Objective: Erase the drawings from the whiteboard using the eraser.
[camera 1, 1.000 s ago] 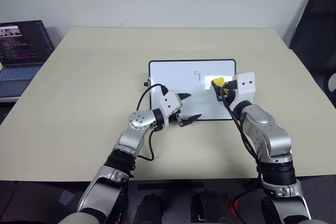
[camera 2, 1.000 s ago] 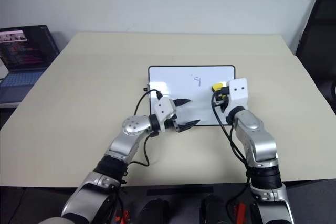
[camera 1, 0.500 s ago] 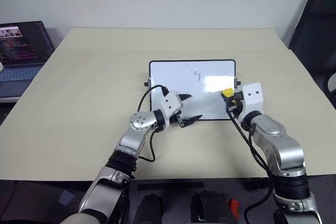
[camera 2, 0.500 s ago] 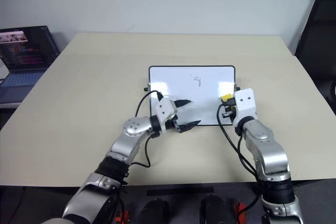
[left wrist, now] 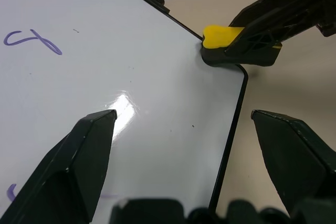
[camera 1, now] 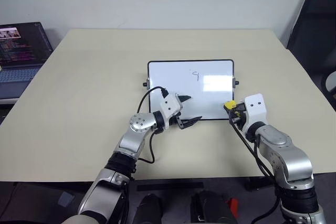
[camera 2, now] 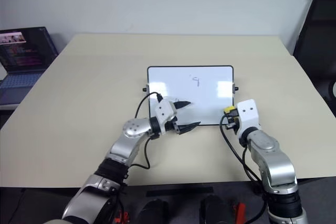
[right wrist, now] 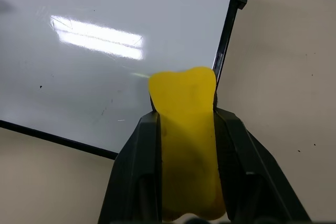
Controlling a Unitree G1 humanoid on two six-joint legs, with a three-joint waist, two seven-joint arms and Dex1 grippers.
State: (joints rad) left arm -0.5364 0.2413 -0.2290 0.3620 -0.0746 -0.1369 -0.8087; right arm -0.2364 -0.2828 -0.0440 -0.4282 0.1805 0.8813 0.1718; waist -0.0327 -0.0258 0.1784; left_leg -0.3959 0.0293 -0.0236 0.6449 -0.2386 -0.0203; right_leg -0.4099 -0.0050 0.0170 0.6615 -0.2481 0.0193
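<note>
Your right tool (camera 1: 231, 109) is clamped on the small yellow block eraser (right wrist: 186, 129), sitting at the glossy white black-framed whiteboard's (camera 1: 173, 85) near right corner. The thin dark pen drawings (camera 1: 196, 75) remain; catching the frame could drag the board. Your left tool (camera 1: 187, 109) hangs spread apart over the near edge.

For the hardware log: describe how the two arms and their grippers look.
Both arms have silver-grey metallic shells with black joint sections. Each wrist carries a white boxy housing; two small dark dots mark the right one. Black cables loop along each forearm. The left gripper and the right gripper each have two tapered black fingers.
</note>
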